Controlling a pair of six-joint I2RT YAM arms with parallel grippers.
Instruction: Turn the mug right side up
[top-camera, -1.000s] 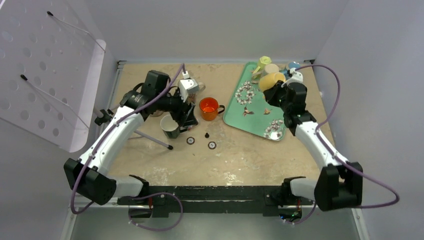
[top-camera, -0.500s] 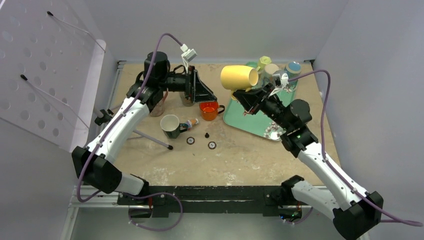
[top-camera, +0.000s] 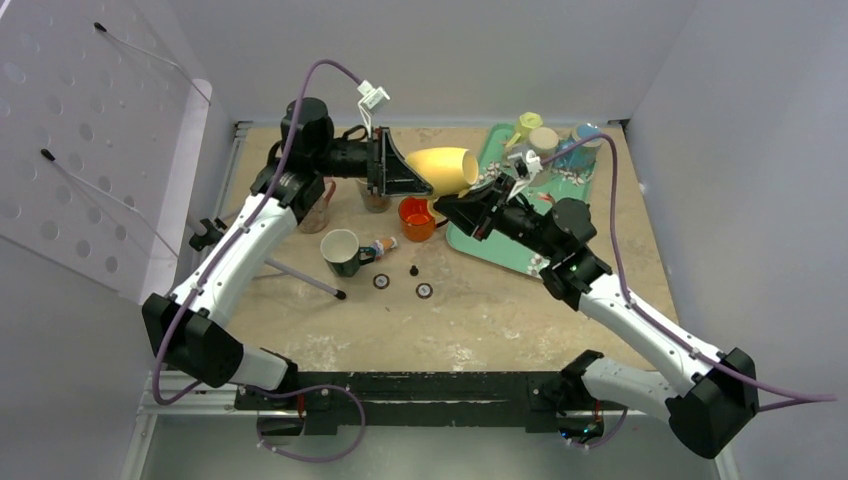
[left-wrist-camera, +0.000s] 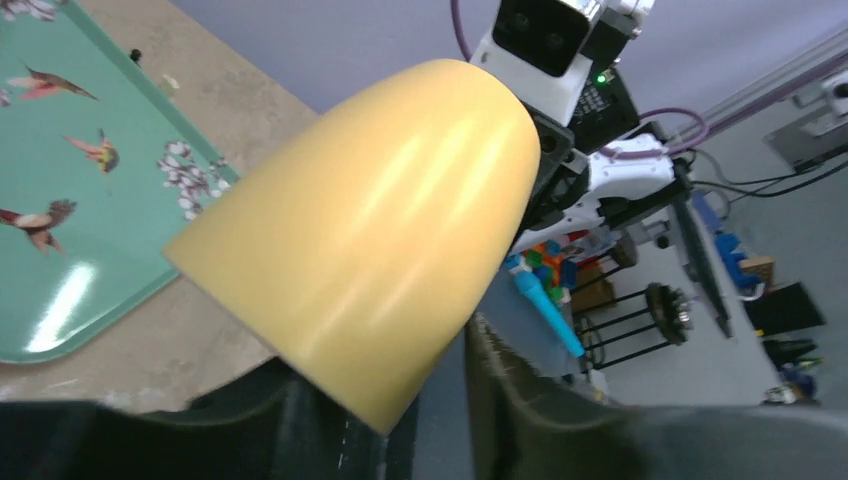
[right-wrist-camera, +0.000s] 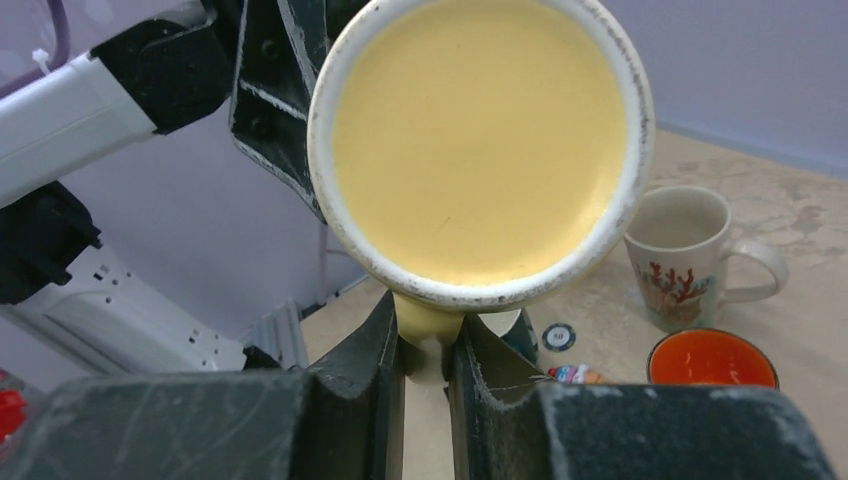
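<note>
The yellow mug (top-camera: 445, 168) hangs in the air on its side above the orange cup, mouth towards the left arm. My right gripper (top-camera: 458, 203) is shut on its handle; the right wrist view shows the mug's base (right-wrist-camera: 480, 140) above the fingers (right-wrist-camera: 427, 340). My left gripper (top-camera: 424, 182) is open at the mug's mouth. In the left wrist view the mug's wall (left-wrist-camera: 370, 240) fills the middle, and its rim edge dips between the spread fingers (left-wrist-camera: 430, 400), which do not clamp it.
An orange cup (top-camera: 417, 217) stands below the mug, and a dark mug (top-camera: 341, 250) with a small toy (top-camera: 380, 245) beside it lies to the left. A teal tray (top-camera: 500, 215) carries several cups at its back. Poker chips (top-camera: 424, 291) lie in front.
My right arm has lifted the yellow mug off the tray and carried it left. My left gripper rose from beside the dark mug and now stands at the yellow mug's mouth.
</note>
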